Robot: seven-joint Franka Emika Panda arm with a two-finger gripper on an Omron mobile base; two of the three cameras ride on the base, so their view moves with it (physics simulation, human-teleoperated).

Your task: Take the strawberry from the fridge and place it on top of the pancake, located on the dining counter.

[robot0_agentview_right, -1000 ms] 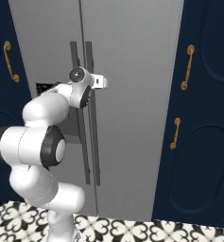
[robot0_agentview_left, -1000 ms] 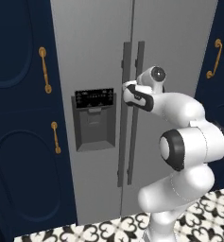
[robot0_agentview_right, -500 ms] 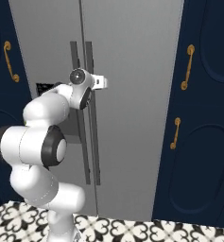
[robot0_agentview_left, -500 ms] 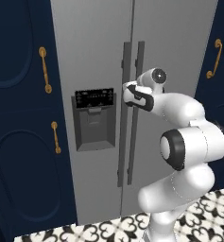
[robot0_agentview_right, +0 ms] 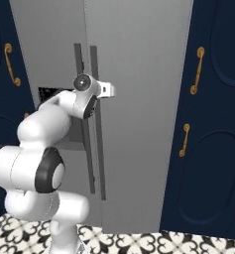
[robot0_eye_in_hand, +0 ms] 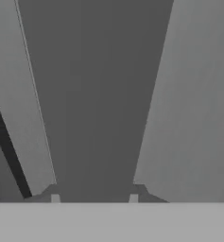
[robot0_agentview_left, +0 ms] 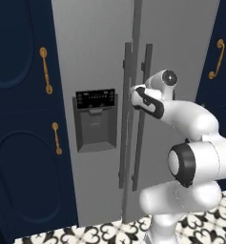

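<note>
My gripper [robot0_eye_in_hand: 94,191] is clamped on the fridge's right handle [robot0_eye_in_hand: 97,94]. In the hand view that dark bar runs straight up between the two tips, which press against its sides at the bottom of the picture. From the left base view I see the hand [robot0_agentview_left: 139,97] meeting the right handle [robot0_agentview_left: 144,71] a little below its top end, at about the height of the dispenser panel [robot0_agentview_left: 96,119]. From the right base view the hand [robot0_agentview_right: 105,90] juts out past the same handle [robot0_agentview_right: 98,144].

The left handle [robot0_agentview_left: 125,114] stands just beside the one I hold, parallel to it, with the seam between the two doors running up between them. The left door of the fridge [robot0_agentview_left: 90,47] is closed and the right one is slightly ajar. With the right door only slightly ajar, the strawberry is not visible, so I cannot place it on any shelf.

My arm [robot0_agentview_left: 190,124] reaches forward from the base, elbow bent, the forearm level toward the handle.

Navy cabinets [robot0_agentview_left: 19,143] with gold pulls [robot0_agentview_left: 46,70] flank the fridge on both sides. More cabinets [robot0_agentview_right: 213,124] show on the right. The floor [robot0_agentview_right: 139,243] in front is black-and-white patterned tile.
</note>
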